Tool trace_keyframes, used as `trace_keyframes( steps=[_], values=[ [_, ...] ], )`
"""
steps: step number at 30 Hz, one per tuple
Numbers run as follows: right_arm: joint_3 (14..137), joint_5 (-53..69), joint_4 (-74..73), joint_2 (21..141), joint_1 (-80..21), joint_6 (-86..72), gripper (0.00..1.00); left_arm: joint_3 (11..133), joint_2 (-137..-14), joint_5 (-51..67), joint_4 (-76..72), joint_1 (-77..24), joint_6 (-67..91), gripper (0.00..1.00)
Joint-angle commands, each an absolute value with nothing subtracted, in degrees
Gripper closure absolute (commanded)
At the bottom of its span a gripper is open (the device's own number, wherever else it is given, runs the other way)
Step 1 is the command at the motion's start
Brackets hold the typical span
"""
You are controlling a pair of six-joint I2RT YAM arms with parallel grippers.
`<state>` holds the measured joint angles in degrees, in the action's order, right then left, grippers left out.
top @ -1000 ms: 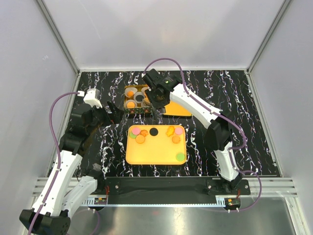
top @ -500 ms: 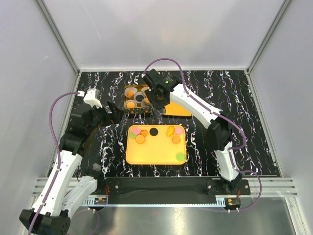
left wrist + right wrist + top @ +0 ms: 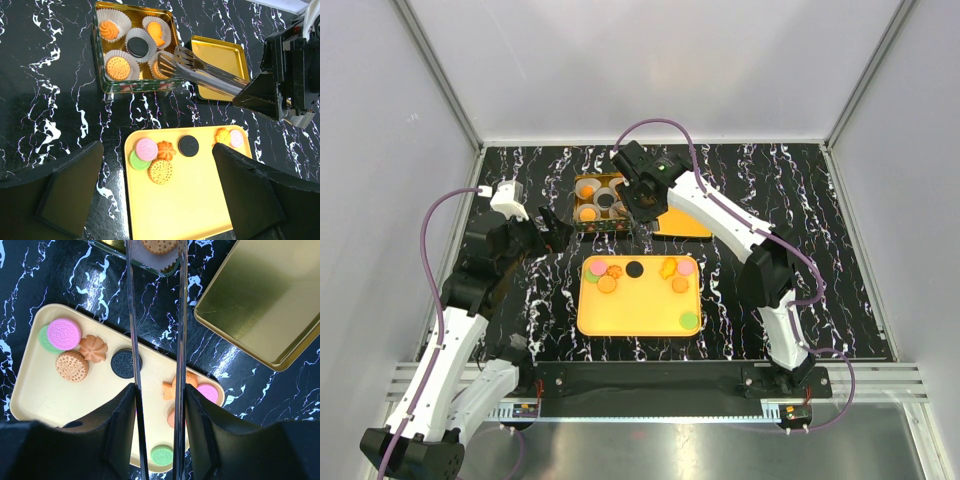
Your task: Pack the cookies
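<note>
While your right pincer (image 3: 157, 412) squeezes the tongs (image 3: 212, 76) over the tin (image 3: 135, 86), your left pincer (image 3: 553, 226) hangs wide open. Most cookies (image 3: 146, 149) lie on the yellow tray (image 3: 190, 200); some sit in the tin.

cookies (image 3: 147, 149) on tray (image 3: 190, 200), tin (image 3: 135, 86) behind it, lid (image 3: 220, 57) right of tin

tin (image 3: 132, 87): kinda blocked, tongs (image 3: 205, 76) hang over its right side
tray (image 3: 190, 200): near half bare but for a green cookie at right, other cookies (image 3: 146, 149) toward the far edge
table (image 3: 165, 117) strip between tin and tray: open
</note>
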<state>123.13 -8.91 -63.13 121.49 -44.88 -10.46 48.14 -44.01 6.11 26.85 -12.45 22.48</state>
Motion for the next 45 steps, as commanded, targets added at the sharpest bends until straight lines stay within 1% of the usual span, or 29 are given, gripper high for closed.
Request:
trace_keyframes(
  steps=[1,6,7,14,18,19,20,22,23,25,29,32,36,38,41,45],
  values=[
    [123.5,-9.1,-62.5,117.5,-44.6,-10.1,0.52,47.7,-43.7,7.4,23.7,-12.1,22.7,0.01],
    [124.3,-9.4,-63.0,116.5,-44.2,-9.3,0.52,47.6,-43.7,7.4,23.7,-12.0,22.7,0.01],
    [124.8,-7.8,-63.5,116.4,-43.7,-9.2,0.53,47.7,-43.7,7.5,23.6,-12.0,22.7,0.01],
    [123.7,-4.0,-61.9,110.6,-34.9,-10.0,0.53,47.7,-43.5,7.9,23.5,-11.8,22.8,0.01],
    [116.3,-3.4,-58.7,105.9,-27.1,-10.5,0.53,47.6,-43.0,8.3,23.2,-11.7,23.0,0.01],
    [114.5,-3.5,-57.8,104.0,-23.7,-11.0,0.53,47.6,-42.9,8.5,23.1,-11.7,23.2,0.01],
    [112.3,-3.3,-54.8,102.9,-21.5,-11.3,0.54,47.5,-43.0,8.6,23.0,-11.7,23.1,0.01],
    [104.5,-1.1,-50.8,99.8,-17.6,-12.9,0.53,47.5,-43.1,9.4,22.8,-11.7,23.5,0.01],
    [98.7,-1.1,-46.0,99.0,-14.0,-13.4,0.54,47.5,-43.1,9.7,22.6,-11.6,23.6,0.01],
    [93.1,-5.4,-41.2,97.4,-11.6,-15.3,0.52,47.5,-43.2,10.7,22.1,-11.3,24.0,0.01],
    [81.6,-6.6,-29.9,99.0,-5.8,-18.5,0.52,47.3,-43.2,11.7,21.6,-10.9,24.4,0.01],
    [78.4,-5.8,-25.9,101.1,-3.9,-20.4,0.50,47.2,-42.8,11.5,21.6,-10.9,24.4,0.01],
    [78.4,-5.7,-25.8,105.3,-3.6,-21.3,0.49,47.1,-42.9,11.8,21.4,-10.9,24.5,0.01],
    [77.6,-5.9,-25.8,106.0,-3.7,-21.5,0.47,47.0,-42.9,11.9,21.4,-11.0,24.6,0.01],
    [76.4,-5.8,-26.5,107.8,-3.6,-21.4,0.47,46.8,-42.9,12.0,21.4,-11.2,24.7,0.01],
    [73.8,-7.1,-27.2,108.9,-3.6,-21.6,0.42,46.9,-43.1,12.1,21.4,-11.3,24.7,0.01]
  ],
)
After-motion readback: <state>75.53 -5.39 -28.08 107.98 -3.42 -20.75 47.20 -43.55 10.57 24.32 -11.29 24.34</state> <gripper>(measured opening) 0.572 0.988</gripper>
